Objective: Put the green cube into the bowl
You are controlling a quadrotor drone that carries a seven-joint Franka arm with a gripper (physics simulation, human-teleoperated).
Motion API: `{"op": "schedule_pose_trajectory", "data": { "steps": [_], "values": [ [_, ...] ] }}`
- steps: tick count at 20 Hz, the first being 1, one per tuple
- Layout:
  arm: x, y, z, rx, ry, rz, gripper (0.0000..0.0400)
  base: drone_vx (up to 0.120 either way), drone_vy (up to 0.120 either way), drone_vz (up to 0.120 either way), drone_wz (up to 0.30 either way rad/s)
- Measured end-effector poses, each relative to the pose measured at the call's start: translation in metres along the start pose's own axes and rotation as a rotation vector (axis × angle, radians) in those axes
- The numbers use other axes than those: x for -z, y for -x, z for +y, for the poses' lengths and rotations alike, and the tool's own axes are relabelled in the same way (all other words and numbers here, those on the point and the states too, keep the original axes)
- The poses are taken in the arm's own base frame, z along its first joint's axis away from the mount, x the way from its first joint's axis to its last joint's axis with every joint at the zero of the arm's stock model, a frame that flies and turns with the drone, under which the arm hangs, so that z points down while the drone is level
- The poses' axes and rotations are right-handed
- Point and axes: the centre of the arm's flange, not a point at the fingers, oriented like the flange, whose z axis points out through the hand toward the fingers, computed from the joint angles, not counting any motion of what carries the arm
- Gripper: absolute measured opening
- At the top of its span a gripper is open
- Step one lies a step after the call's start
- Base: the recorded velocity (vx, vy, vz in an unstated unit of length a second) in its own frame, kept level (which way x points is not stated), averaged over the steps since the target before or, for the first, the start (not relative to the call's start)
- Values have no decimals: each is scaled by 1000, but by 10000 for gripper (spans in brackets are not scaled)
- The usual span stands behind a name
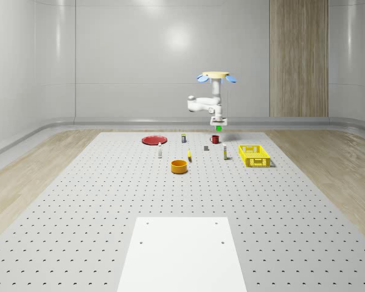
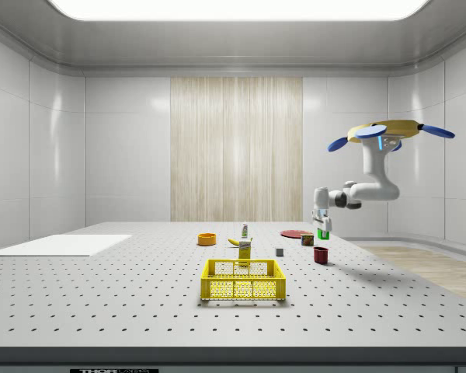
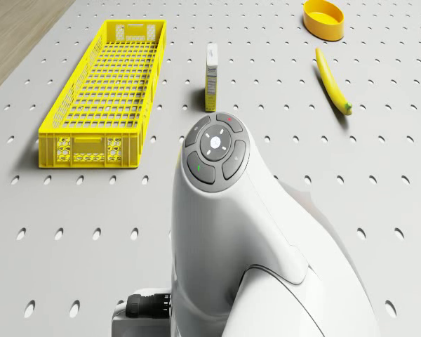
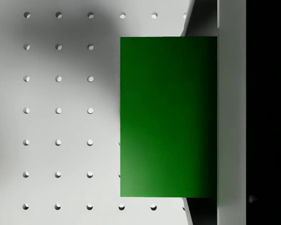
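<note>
Drone [image 1: 215, 76] hovers above table; claw [image 1: 218, 126] grasping green cube [image 1: 219, 128], faces squared to fingers

The drone [image 2: 388, 134] hovers above the table [image 2: 140, 303] near the side view's right. Its arm bends down to the gripper [image 2: 323, 231], which holds the green cube [image 2: 323, 233] clear of the table, above a dark red cup [image 2: 321, 255]. The orange bowl [image 2: 207, 239] sits well apart, beyond the yellow basket [image 2: 243, 280].
</note>
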Motion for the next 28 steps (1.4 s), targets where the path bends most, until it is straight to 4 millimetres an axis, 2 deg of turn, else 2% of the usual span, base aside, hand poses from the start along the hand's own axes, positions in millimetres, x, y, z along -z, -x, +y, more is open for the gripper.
{"op": "schedule_pose_trajectory", "data": {
  "steps": [28],
  "values": [
    [0, 0, 0, 1, 0, 0, 250, 120, -120, 0, 0]
  ]
}}
